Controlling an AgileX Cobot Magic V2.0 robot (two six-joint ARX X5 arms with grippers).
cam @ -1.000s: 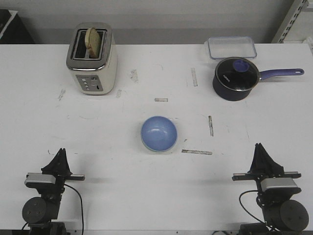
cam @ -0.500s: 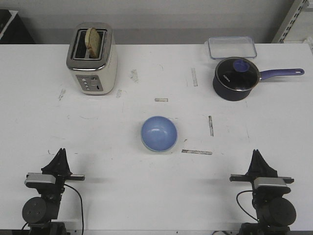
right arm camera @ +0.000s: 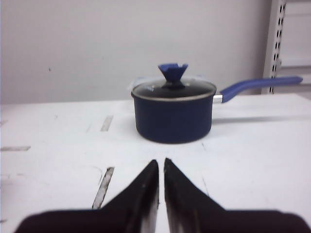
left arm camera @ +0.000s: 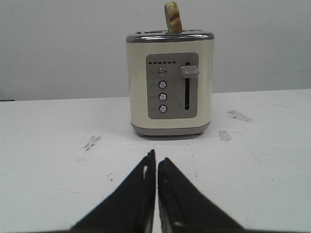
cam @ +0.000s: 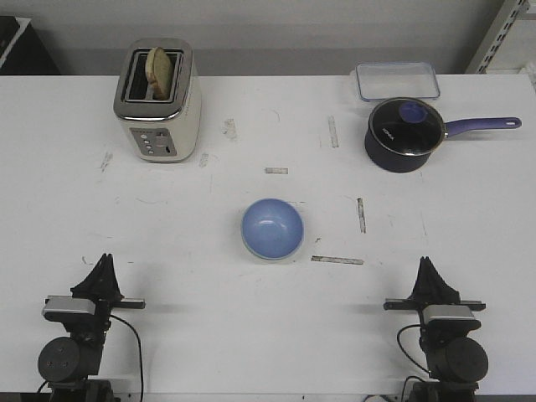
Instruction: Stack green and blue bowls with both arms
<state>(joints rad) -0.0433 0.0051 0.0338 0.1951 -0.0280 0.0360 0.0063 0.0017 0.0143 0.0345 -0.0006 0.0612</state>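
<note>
At the near edge of the table, well short of the bowls, the left gripper [cam: 104, 261] and right gripper [cam: 425, 266] both rest with fingers pressed together, holding nothing. Between them and further out sits the blue bowl [cam: 272, 227], nested in the green bowl [cam: 270, 255], of which only a pale rim shows beneath it. The stack looks done; judging by that, nothing seems left but parking the arms.

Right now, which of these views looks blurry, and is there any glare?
The right wrist view is soft: the saucepan and the right tool have fuzzy edges. The left wrist view is sharp on the toaster. The front view is evenly lit with soft shadows; its white table looks bright, without hard glare.
</note>
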